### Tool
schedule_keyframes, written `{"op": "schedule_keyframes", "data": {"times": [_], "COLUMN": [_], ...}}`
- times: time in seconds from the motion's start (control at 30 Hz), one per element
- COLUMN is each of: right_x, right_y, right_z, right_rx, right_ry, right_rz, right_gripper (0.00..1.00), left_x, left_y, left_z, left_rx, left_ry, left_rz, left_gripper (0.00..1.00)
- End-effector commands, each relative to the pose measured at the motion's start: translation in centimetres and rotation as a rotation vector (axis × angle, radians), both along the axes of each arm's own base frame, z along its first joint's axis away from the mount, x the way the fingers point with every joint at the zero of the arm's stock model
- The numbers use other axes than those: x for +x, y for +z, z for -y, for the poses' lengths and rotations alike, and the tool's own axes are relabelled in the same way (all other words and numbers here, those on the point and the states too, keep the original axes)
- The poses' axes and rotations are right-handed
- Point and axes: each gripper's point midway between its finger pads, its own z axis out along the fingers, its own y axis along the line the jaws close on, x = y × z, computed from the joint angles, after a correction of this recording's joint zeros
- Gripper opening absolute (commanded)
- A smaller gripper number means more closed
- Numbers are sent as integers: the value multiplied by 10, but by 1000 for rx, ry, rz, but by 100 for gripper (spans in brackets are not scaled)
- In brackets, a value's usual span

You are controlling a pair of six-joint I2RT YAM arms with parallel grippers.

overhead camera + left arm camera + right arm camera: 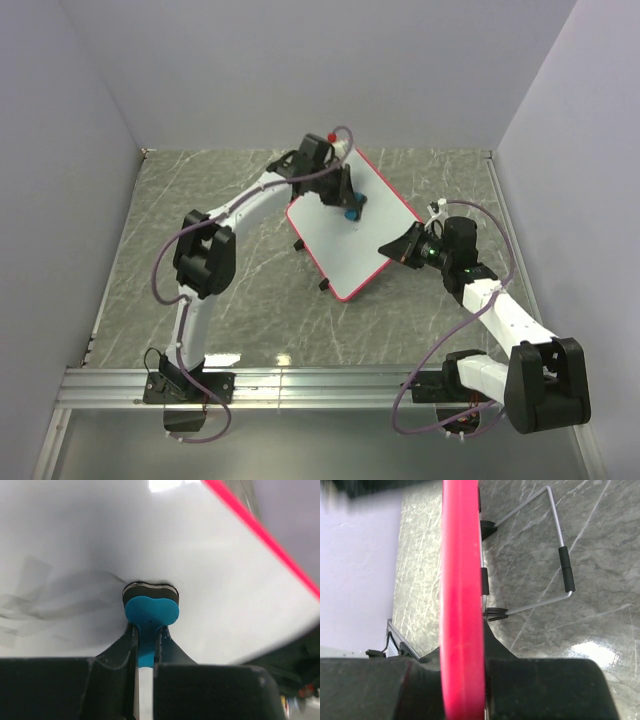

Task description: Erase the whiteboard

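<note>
The whiteboard (345,228), white with a red-pink rim, lies tilted at the table's middle back. My left gripper (345,203) is shut on a small blue eraser (352,212) and presses its felt pad on the board. In the left wrist view the eraser (151,610) sits between my fingers on the white surface (225,570), with faint grey smears to the left (35,605). My right gripper (400,248) is shut on the board's right rim (461,605), seen edge-on in the right wrist view.
The grey marble table (200,200) is walled on three sides. Under the board a wire stand (560,565) with black sleeves shows. An aluminium rail (300,385) runs along the near edge. A red cap (332,137) shows by the board's far corner.
</note>
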Motion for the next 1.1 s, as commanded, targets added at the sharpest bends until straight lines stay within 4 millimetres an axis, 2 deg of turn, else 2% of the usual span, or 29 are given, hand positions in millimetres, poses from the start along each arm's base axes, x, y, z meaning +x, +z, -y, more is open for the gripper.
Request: {"op": "schedule_keyframes", "data": {"times": [0.0,0.03,0.1,0.13,0.17,0.23,0.27,0.3,0.33,0.37,0.4,0.43,0.57,0.6,0.7,0.73,0.77,0.9,0.97,1.07], "right_x": [-36,-37,-38,-37,-36,-34,-32,-31,-30,-29,-28,-28,-25,-25,-22,-21,-20,-20,-20,-21], "right_y": [-47,-48,-50,-50,-48,-48,-46,-45,-45,-46,-46,-47,-48,-48,-45,-44,-43,-43,-43,-43], "right_z": [-1,-1,-1,-1,-1,0,-1,-1,-1,-1,-1,-1,-3,-3,-3,-4,-4,-4,-4,-4], "right_rx": [-72,-70,-74,-79,-80,-87,-86,-85,-85,-86,-84,-86,-77,-75,-74,-74,-72,-70,-70,-66], "right_ry": [62,62,65,65,64,64,64,64,66,63,63,63,67,67,64,65,62,63,61,60], "right_rz": [-161,-165,-169,-168,-165,-164,-159,-159,-159,-161,-160,-162,-166,-164,-161,-158,-155,-156,-153,-153], "right_gripper": [0,0,0,0,0,0,0,0,0,0,0,0,0,0,0,0,0,0,0,0], "left_x": [78,84,92,92,89,86,76,75,72,62,56,52,18,2,-33,-42,-59,-97,-107,-96], "left_y": [-52,-67,-80,-94,-106,-116,-128,-128,-120,-124,-120,-108,-77,-70,-64,-52,-54,-37,-32,-21], "left_z": [-54,-60,-71,-75,-80,-86,-91,-90,-89,-87,-81,-74,-35,-18,7,14,23,45,51,52], "left_rx": [142,165,197,217,237,247,264,254,240,233,222,205,169,168,205,186,177,107,97,86], "left_ry": [220,231,245,244,245,245,241,236,229,207,182,156,-11,-70,-144,-159,-192,-275,-302,-277], "left_rz": [-4,-21,-25,-47,-67,-81,-105,-99,-88,-108,-95,-73,-31,-9,23,51,49,13,17,49], "left_gripper": [0,0,0,0,0,0,0,0,0,0,0,0,0,0,0,0,0,0,0,0]}}
